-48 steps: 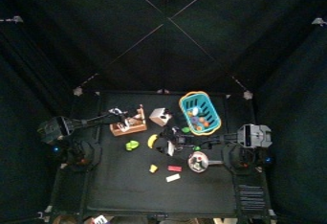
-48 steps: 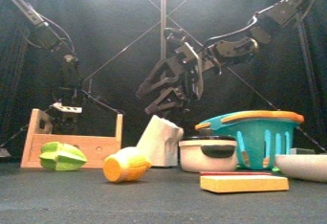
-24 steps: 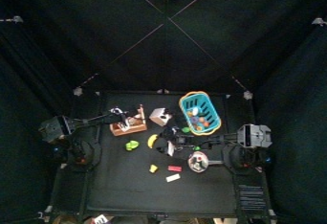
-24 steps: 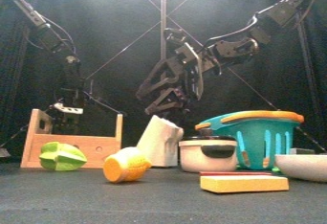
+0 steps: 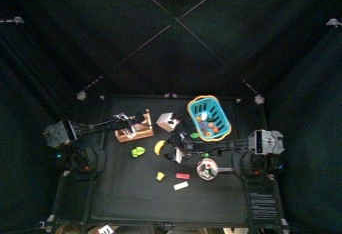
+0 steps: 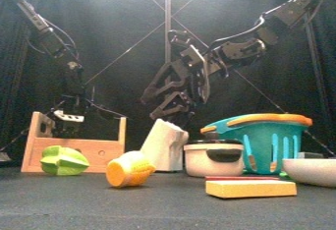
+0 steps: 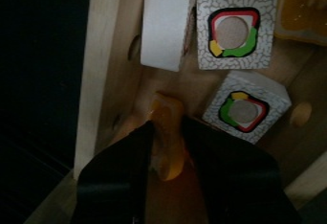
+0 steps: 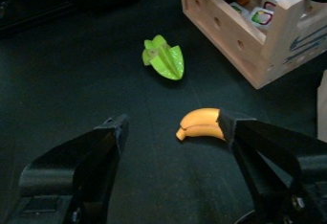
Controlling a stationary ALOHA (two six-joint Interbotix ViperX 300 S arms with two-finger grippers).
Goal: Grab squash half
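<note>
My left gripper [image 7: 163, 134] hangs down inside the wooden crate [image 7: 105, 46], and an orange lump shows between its dark fingers [image 7: 128, 170]. I cannot make out what that lump is, nor tell whether I am pinching it or only standing around it. Beside it lie 2 flat printed tiles [image 7: 234, 32] and 1 plain white block [image 7: 166, 27], close to the crate's wall, so there is little room.

The banana [image 8: 201, 123] lies on the bare black table [image 8: 76, 84] outside the crate, rounded and glossy orange-yellow, with open floor all around it. A ridged green star-shaped fruit [image 8: 163, 57] lies apart from it.

My right gripper [image 8: 179, 124] hovers over that open floor, spread wide and empty, the banana showing between its 2 fingers.
</note>
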